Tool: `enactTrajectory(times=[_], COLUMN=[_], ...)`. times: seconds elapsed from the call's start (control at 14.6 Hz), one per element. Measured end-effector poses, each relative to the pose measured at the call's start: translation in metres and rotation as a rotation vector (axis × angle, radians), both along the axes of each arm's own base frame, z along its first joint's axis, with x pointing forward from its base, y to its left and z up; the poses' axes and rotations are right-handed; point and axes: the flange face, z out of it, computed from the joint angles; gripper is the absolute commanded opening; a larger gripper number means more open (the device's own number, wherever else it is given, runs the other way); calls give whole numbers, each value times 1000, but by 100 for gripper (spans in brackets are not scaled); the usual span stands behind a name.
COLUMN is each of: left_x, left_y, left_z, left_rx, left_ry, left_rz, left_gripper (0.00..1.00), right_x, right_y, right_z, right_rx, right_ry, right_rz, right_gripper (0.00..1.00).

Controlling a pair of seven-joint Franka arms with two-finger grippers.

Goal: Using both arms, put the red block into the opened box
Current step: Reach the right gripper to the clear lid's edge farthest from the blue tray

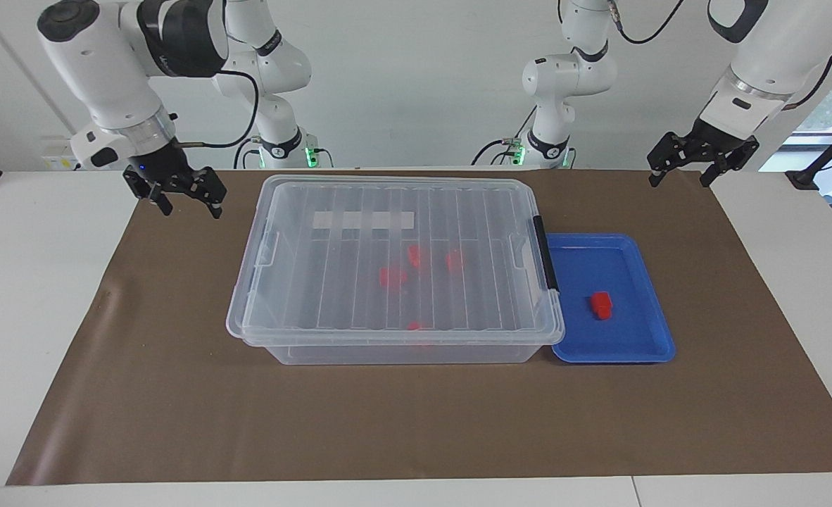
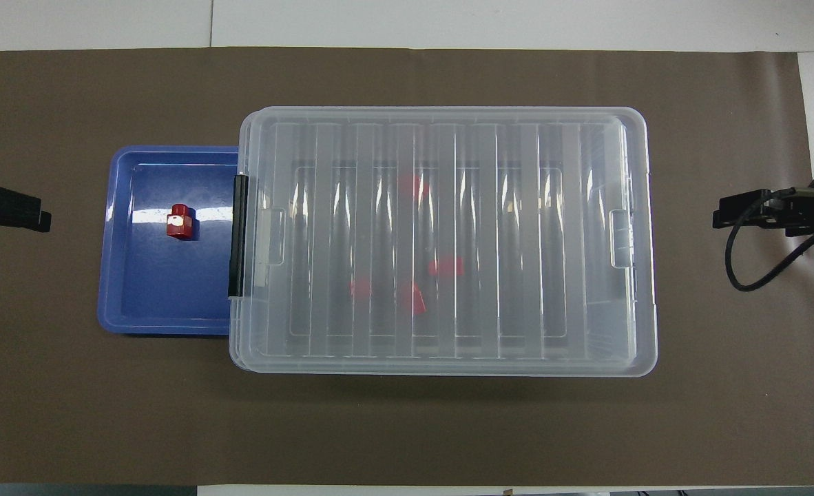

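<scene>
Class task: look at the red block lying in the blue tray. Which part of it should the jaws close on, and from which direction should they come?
Grip the red block across its flat side faces, coming straight down from above. It sits alone in the shallow blue tray, with bare floor all around, so probably nothing blocks a vertical approach; its stepped top looks less secure to pinch.

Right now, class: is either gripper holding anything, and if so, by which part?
Nothing is held. The right gripper and left gripper are both open and empty; the red block lies in the blue tray.
</scene>
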Motion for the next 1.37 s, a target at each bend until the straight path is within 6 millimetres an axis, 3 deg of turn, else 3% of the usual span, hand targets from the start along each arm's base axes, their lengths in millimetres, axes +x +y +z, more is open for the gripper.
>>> enactTrajectory(times=[0.41, 0.82, 1.37], left_x=[0, 0, 0], left_y=[0, 0, 0], left_z=[0, 0, 0], left_rx=[0, 0, 0], left_ry=[0, 0, 0], left_rz=[0, 0, 0], left_gripper=[100, 100, 100], right_x=[10, 16, 7], right_y=[15, 27, 23], right_z=[-53, -72, -92], right_rx=[8, 8, 6], right_ry=[14, 24, 67], right_rz=[-54, -46, -50], right_gripper=[100, 100, 100])
